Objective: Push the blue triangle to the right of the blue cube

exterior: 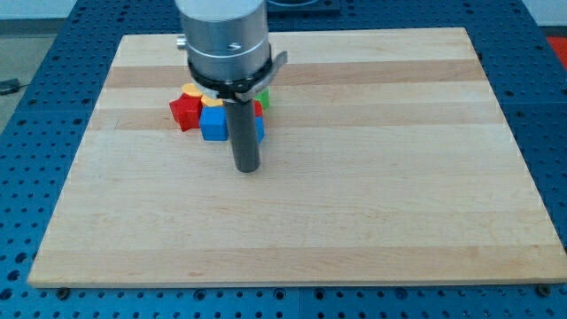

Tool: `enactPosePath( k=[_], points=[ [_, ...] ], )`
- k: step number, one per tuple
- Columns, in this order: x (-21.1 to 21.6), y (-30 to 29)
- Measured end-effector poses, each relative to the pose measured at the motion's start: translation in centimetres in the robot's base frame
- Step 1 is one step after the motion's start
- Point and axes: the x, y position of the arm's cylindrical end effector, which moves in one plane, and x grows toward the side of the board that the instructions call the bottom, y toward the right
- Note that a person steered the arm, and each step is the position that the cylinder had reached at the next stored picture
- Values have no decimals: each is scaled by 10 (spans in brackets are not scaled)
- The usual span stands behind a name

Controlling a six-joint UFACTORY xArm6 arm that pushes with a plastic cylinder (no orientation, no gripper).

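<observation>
My dark rod comes down from the arm's grey body at the view's top, and my tip [246, 167] rests on the wooden board just below a tight cluster of blocks. The blue cube [213, 123] sits left of the rod, touching or nearly touching it. A sliver of another blue block [260, 129], likely the blue triangle, shows at the rod's right edge; the rod hides most of it. My tip is below and between the two blue blocks.
A red block [185, 111] lies left of the blue cube. A yellow block [190, 90] and an orange piece [213, 101] sit above it. A green block [264, 97] and a red sliver [258, 108] show right of the rod. The arm's body hides the cluster's top.
</observation>
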Motion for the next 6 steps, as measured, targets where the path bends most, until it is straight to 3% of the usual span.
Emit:
enactPosePath(
  k=[2,4,6],
  points=[
    [-5,37],
    [-39,35],
    [-37,23]
  ],
)
